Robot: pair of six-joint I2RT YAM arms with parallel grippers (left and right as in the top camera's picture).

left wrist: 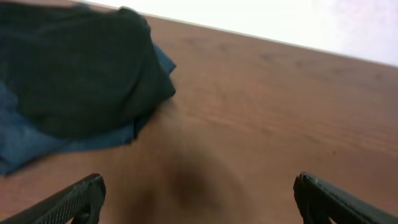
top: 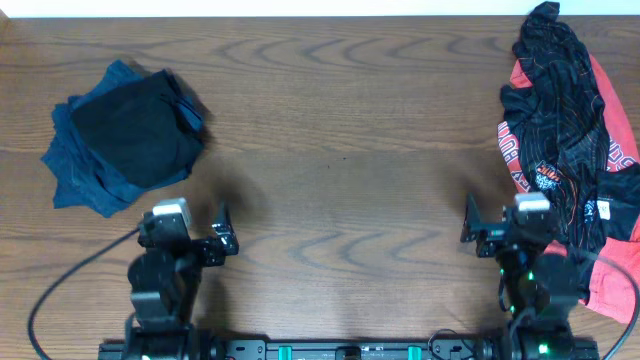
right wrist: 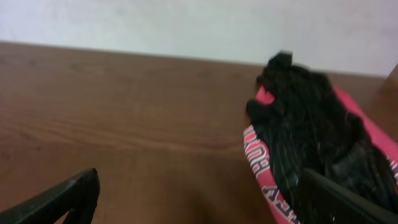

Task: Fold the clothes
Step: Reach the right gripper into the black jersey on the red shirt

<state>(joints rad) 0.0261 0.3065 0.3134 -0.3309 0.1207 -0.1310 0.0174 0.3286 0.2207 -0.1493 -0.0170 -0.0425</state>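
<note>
**Both grippers wide open, clothes lying at the two far corners**

The left gripper [top: 195, 224] stands with its two dark, blunt fingers spread wide, and nothing is between them. In its wrist view only bare wood shows in the gap. The right gripper [top: 500, 222] is the same: jaws fully apart and holding nothing, above bare wood.

Both hang well above the near side of the table [top: 340, 130], a brown board with a clear wavy grain and a dull, smooth face.

Beyond the right gripper and to its right lies the black jersey [top: 555, 100]. It is a crumpled, long heap of thin cloth, covered with fine pale lines, with a small orange-white mark near its lower part. It rests on a red garment [top: 618, 155], which shows at the edges and carries white block letters along one curved border. This heap reaches to the far right corner of the table.

Beyond the left gripper, well apart from the jersey, a black folded piece [top: 130, 130] of soft, matt cloth makes a rough square. It lies on top of a blue garment [top: 75, 170], whose wrinkled edges stick out on the left and near sides.
</note>
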